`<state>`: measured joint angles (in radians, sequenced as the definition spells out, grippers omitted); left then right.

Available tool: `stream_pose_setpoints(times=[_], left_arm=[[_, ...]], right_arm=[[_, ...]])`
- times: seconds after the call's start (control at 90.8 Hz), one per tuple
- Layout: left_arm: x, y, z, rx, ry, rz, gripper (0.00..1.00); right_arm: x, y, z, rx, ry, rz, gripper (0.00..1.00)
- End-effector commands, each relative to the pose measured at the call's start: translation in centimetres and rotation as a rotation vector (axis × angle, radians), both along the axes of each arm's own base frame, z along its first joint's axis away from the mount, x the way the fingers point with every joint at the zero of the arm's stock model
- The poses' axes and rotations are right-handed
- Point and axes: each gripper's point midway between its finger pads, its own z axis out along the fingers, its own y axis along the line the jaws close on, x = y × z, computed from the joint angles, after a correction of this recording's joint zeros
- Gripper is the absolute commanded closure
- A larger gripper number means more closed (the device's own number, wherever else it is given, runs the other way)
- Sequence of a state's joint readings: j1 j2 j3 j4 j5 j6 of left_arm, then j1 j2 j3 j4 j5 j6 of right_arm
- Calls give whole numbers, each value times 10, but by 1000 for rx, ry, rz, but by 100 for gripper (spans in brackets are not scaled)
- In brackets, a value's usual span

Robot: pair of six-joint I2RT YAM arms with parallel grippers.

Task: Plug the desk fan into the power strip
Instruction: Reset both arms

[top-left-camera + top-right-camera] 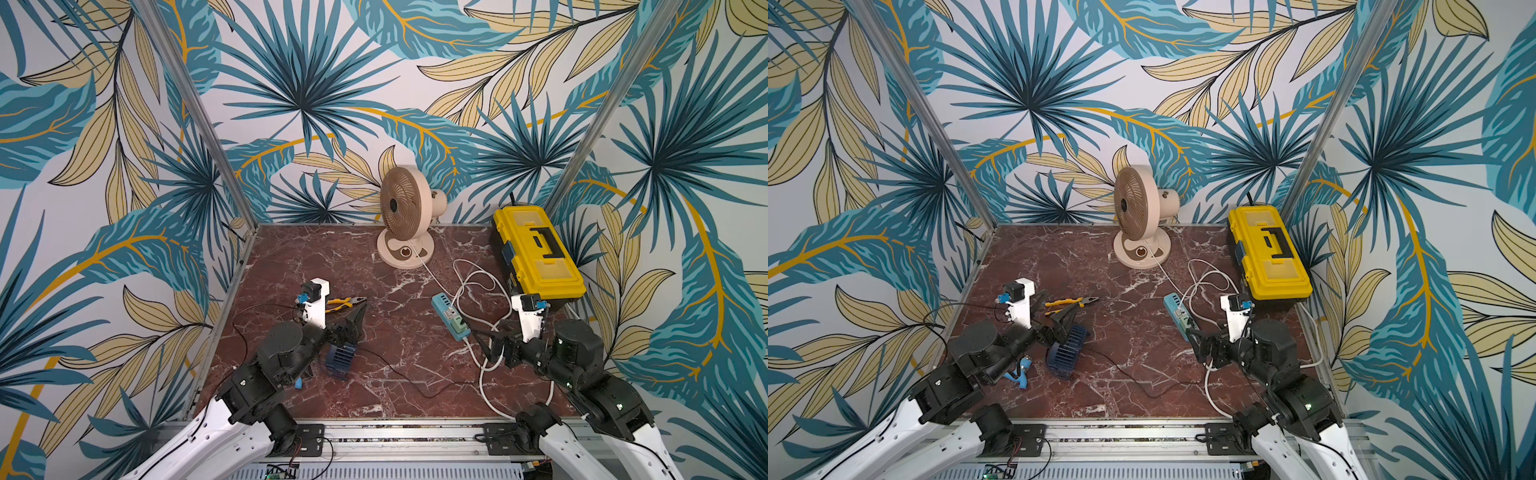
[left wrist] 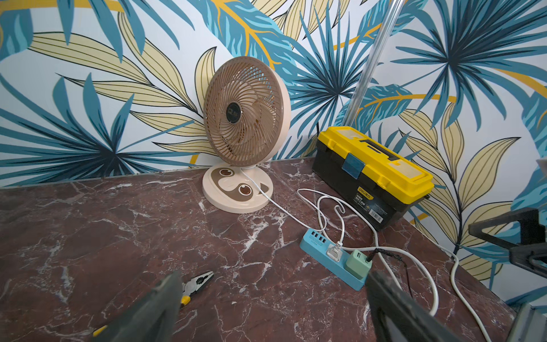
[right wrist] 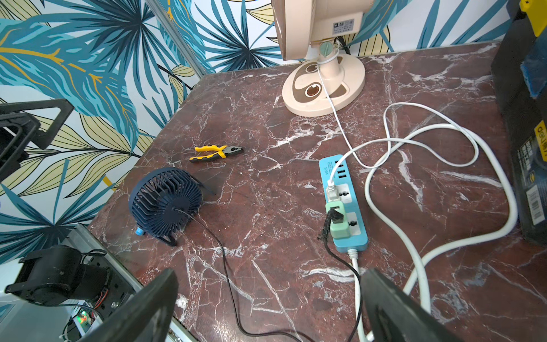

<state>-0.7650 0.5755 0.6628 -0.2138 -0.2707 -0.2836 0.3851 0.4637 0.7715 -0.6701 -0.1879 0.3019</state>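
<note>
Right wrist view: looking down on strip [image 3: 353, 220], lying flat on surface [image 3: 266, 192], near toolbox [image 2: 373, 165] and well apart from blue fan [image 3: 165, 204]. Tracing black lead [image 3: 325, 229] from blue fan into green adapter [image 3: 339, 231], itself seated in strip. Noting white plug [image 3: 331, 191] in the neighbouring socket, apparently ending beige fan's [image 2: 242, 112] thin cord. Judging the plugging-in as done or all but done for either fan. Not managing to read seating depth of the USB end from here.

Recording both end effectors as spread wide, pinching nothing. Placing right end effector [image 3: 269, 275] just short of strip's cord end, and left end effector [image 2: 275, 275] near blue fan and pliers [image 3: 216, 154].

Flagging hazards:
- Snagging black lead, passing right under the right fingers, on any pull-back. Risking, by dragging it, yanking the USB end out or levering adapter from its socket.
- Catching strip cord [image 3: 444, 125], running beneath right arm in both top views. Risking, by tugging it, shifting strip and loosening white plug.
- Knocking blue fan over on a low left sweep, tightening black lead the same way.
- Clipping the tall adapter sideways with a finger.
</note>
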Motion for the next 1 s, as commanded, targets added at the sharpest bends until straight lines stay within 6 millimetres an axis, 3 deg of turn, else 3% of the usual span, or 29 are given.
stream_pose_setpoints(times=[0.0, 0.209, 0.452, 0.639, 0.804, 0.991], left_arm=[[9, 14, -7, 39, 9, 101, 0], [42, 40, -14, 140, 38, 291, 0], [83, 59, -26, 240, 50, 364, 0], [114, 98, -47, 199, 109, 434, 0], [122, 132, -59, 178, 110, 506, 0], [120, 163, -80, 199, 144, 564, 0]], right_arm=[[10, 2, 6, -21, -85, 5, 1], [49, -19, 4, -144, -139, -153, 0], [98, -32, -10, -278, -123, -253, 0], [128, -59, -13, -272, -141, -367, 0], [138, -90, -18, -273, -158, -466, 0], [131, -128, -29, -263, -215, -594, 1]])
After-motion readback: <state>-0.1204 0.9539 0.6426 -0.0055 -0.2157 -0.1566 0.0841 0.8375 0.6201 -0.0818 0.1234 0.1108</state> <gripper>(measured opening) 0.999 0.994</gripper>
